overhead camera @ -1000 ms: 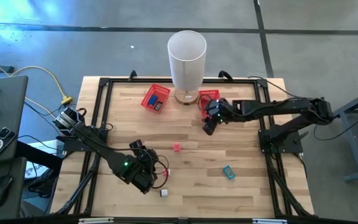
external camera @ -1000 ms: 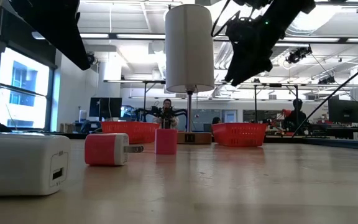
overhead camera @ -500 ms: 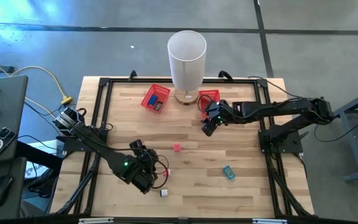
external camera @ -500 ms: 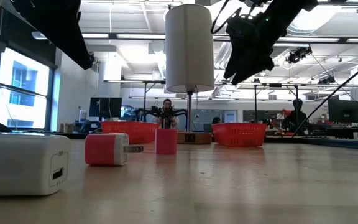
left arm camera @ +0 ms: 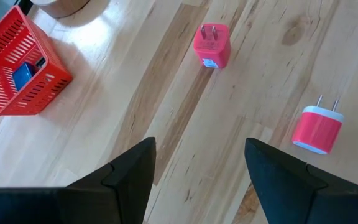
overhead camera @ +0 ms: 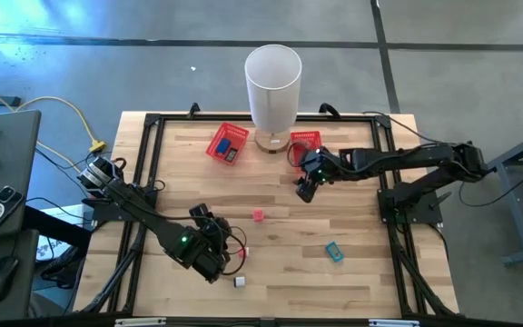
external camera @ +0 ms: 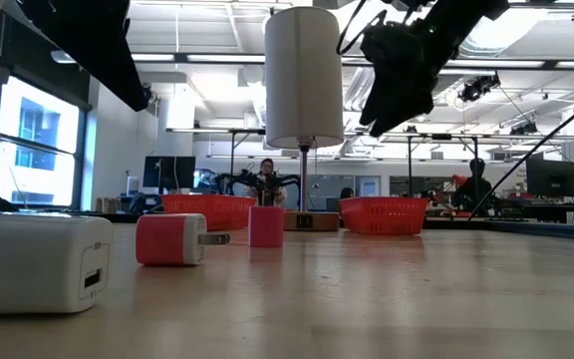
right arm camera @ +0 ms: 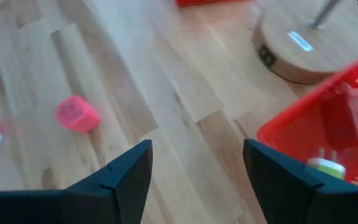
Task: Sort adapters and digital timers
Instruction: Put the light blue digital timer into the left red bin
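A pink adapter (overhead camera: 259, 215) lies mid-table, prongs pointing up. A pink-and-white adapter (left arm camera: 316, 129) rests close to my left gripper (left arm camera: 197, 149), which hovers open at the near left (overhead camera: 218, 241) with nothing between its fingers. A white adapter (overhead camera: 240, 282) lies near the front edge. A blue digital timer (overhead camera: 334, 252) lies at the near right. My right gripper (overhead camera: 305, 189) hangs open and empty above the table (right arm camera: 194, 155), beside the right red basket (overhead camera: 304, 143), which holds small items. The left red basket (overhead camera: 228, 143) holds a blue timer (left arm camera: 27, 73).
A white-shaded lamp (overhead camera: 272, 86) stands on its round wooden base (right arm camera: 309, 40) between the two baskets at the far edge. A black frame (overhead camera: 152, 123) runs around the table. Bare wood lies between the adapters and the baskets.
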You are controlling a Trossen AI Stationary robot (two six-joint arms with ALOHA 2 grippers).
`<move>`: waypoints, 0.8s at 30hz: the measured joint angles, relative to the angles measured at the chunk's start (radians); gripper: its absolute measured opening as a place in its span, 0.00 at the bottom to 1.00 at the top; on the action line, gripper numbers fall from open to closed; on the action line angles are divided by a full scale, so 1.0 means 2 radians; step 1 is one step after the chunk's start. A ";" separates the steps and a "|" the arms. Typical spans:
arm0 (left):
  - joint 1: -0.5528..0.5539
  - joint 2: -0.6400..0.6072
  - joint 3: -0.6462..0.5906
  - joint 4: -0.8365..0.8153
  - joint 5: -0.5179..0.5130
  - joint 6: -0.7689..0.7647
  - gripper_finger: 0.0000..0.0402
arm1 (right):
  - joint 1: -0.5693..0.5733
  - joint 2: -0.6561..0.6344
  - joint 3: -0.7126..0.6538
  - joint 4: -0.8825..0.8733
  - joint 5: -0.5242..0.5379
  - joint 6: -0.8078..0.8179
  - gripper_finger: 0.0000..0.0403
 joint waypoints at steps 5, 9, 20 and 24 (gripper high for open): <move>0.000 0.000 0.000 0.000 0.000 0.000 0.59 | 0.000 0.000 0.000 0.009 0.002 0.024 0.62; 0.000 0.000 0.000 0.000 -0.001 0.000 0.59 | 0.000 0.000 0.000 0.010 0.002 0.045 0.62; 0.000 0.000 0.000 0.000 0.000 -0.001 0.59 | 0.000 0.000 0.000 0.008 0.003 0.033 0.63; 0.000 0.000 0.000 0.000 -0.001 -0.001 0.59 | 0.000 0.000 0.000 0.008 0.003 0.025 0.68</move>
